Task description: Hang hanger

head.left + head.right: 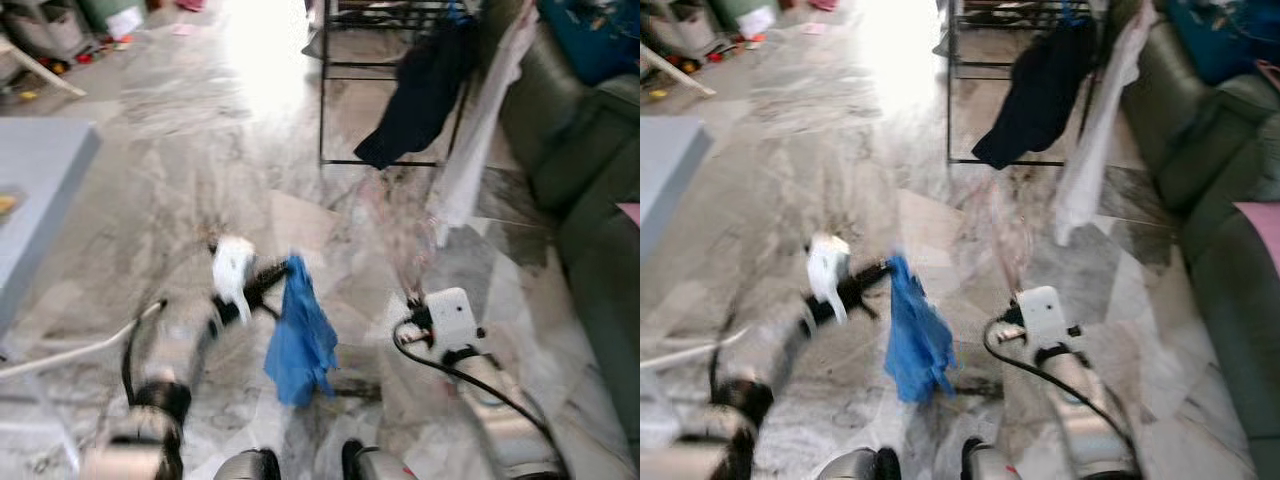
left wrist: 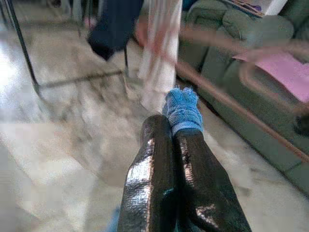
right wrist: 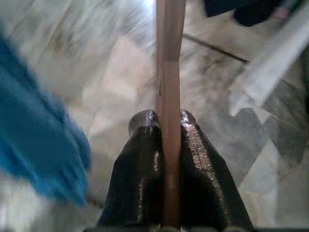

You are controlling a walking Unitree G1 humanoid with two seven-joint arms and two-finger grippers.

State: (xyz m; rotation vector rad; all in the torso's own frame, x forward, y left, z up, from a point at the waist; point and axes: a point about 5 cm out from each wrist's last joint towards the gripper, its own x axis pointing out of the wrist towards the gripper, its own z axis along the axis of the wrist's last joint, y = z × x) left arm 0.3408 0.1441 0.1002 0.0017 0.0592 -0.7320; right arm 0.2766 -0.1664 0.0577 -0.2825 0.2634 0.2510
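Observation:
My left gripper (image 1: pixel 278 276) is shut on a blue cloth (image 1: pixel 300 342), which hangs down over the marble floor; the cloth's edge pokes out past the fingertips (image 2: pixel 182 110). My right gripper (image 3: pixel 169 121) is shut on the thin pinkish bar of a hanger (image 3: pixel 169 67). The hanger shows as a blurred pink shape (image 1: pixel 400 235) rising ahead of the right arm, and as a long pink bar (image 2: pixel 227 101) in the left wrist view. Beyond stands a black clothes rack (image 1: pixel 324 100) with a dark garment (image 1: pixel 420 90) and a white garment (image 1: pixel 480 130) hanging on it.
A green sofa (image 1: pixel 590 190) runs along the right side, with a pink item (image 2: pixel 280 67) lying on it. A grey table (image 1: pixel 40 180) juts in from the left. Clutter (image 1: pixel 60 40) lies at the far left. Glare brightens the floor (image 1: pixel 260 60) ahead.

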